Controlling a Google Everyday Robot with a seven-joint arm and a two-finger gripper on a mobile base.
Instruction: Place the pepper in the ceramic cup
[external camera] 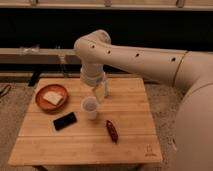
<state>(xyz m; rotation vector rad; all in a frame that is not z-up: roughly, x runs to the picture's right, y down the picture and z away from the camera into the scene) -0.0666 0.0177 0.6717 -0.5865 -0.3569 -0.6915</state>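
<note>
The pepper (111,130) is a slim dark-red chili lying on the wooden table (85,142), to the right of and nearer than the ceramic cup. The ceramic cup (90,107) is small, white and handleless, standing upright near the table's middle. My gripper (99,91) hangs from the white arm just behind and right of the cup, above the table's back half, well apart from the pepper. It holds nothing that I can see.
An orange-brown plate (42,95) with a pale piece of food sits at the left. A flat black phone (65,121) lies left of the cup. A slim pale finger hangs from the gripper. A dark wall and rail run behind.
</note>
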